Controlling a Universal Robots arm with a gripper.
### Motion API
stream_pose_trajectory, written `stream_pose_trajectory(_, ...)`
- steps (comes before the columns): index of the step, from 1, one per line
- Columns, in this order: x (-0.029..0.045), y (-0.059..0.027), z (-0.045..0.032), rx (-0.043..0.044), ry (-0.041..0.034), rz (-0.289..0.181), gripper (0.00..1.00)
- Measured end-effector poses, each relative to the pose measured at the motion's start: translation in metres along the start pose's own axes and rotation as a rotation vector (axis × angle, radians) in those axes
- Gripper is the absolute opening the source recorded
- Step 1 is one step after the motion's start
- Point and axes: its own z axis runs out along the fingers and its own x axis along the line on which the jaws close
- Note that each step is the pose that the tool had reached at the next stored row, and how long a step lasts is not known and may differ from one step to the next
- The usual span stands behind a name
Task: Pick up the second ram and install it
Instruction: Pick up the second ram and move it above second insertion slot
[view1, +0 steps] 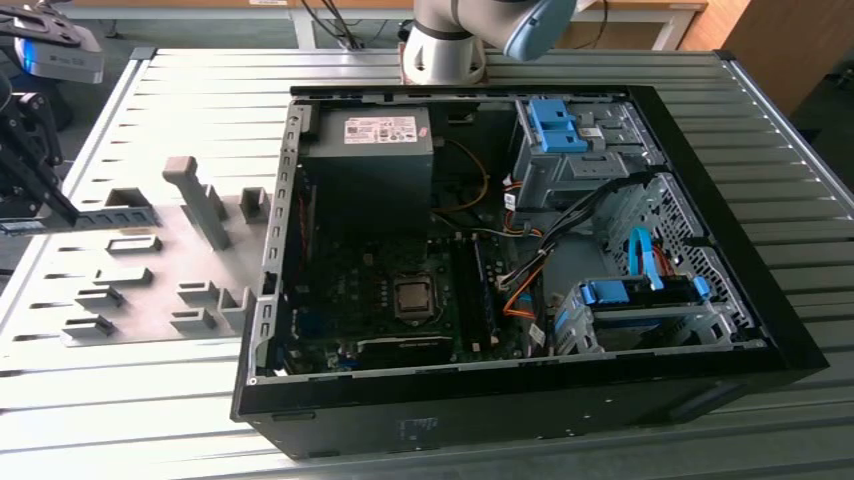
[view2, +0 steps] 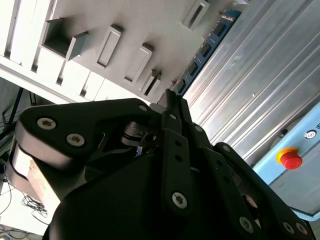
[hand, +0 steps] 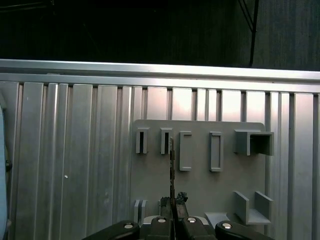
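Note:
My gripper (view2: 172, 97) is shut on the second ram (view2: 202, 52), a thin blue-green board with a row of dark chips that sticks out past the fingertips. In the first wrist view the ram (hand: 171, 165) shows edge-on as a thin line rising from the shut gripper (hand: 172, 202), over the grey fixture plate (hand: 200, 190). In the exterior view the gripper (view1: 54, 195) hangs at the left edge above that plate (view1: 134, 290). The open computer case (view1: 534, 400) lies to the exterior view's right, with the motherboard's memory slots (view1: 474, 290) beside the processor socket.
Grey fixture blocks and one tall post (view1: 200, 200) stand on the plate. The case holds a power supply (view1: 367, 160), blue drive-bay latches (view1: 554, 125) and loose cables. A red stop button (view2: 291, 159) sits on a light-blue pendant on the ribbed aluminium table (view1: 200, 80).

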Motion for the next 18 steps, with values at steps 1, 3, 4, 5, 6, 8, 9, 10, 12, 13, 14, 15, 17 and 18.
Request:
stream_pose_trajectory(1,0.0000,0.0000,-0.0006,0.0000,0.0000,0.000,0.14)
stream_pose_trajectory(3,0.0000,0.0000,-0.0013,0.0002,-0.0002,0.000,0.14)
stream_pose_trajectory(4,0.0000,0.0000,-0.0014,0.0002,-0.0002,0.000,0.14)
stream_pose_trajectory(5,0.0000,0.0000,-0.0016,0.0001,0.0000,0.000,0.14)
stream_pose_trajectory(6,0.0000,0.0000,-0.0017,0.0000,0.0000,0.000,0.14)
stream_pose_trajectory(8,0.0000,0.0000,-0.0020,-0.0001,0.0000,0.000,0.14)
stream_pose_trajectory(9,0.0000,0.0001,-0.0022,-0.0001,0.0000,0.000,0.14)
stream_pose_trajectory(10,0.0000,0.0001,-0.0027,-0.0002,0.0002,0.000,0.14)
stream_pose_trajectory(12,-0.0001,0.0001,-0.0038,-0.0001,0.0001,0.000,0.14)
stream_pose_trajectory(13,-0.0001,0.0001,-0.0043,0.0000,0.0000,0.000,0.14)
stream_pose_trajectory(14,-0.0001,0.0001,-0.0046,0.0002,-0.0001,0.000,0.14)
stream_pose_trajectory(15,-0.0001,0.0001,-0.0050,0.0001,-0.0001,0.000,0.14)
stream_pose_trajectory(17,-0.0001,0.0001,-0.0062,0.0000,0.0000,0.000,0.14)
stream_pose_trajectory(18,-0.0001,0.0001,-0.0068,0.0000,0.0000,0.000,0.14)
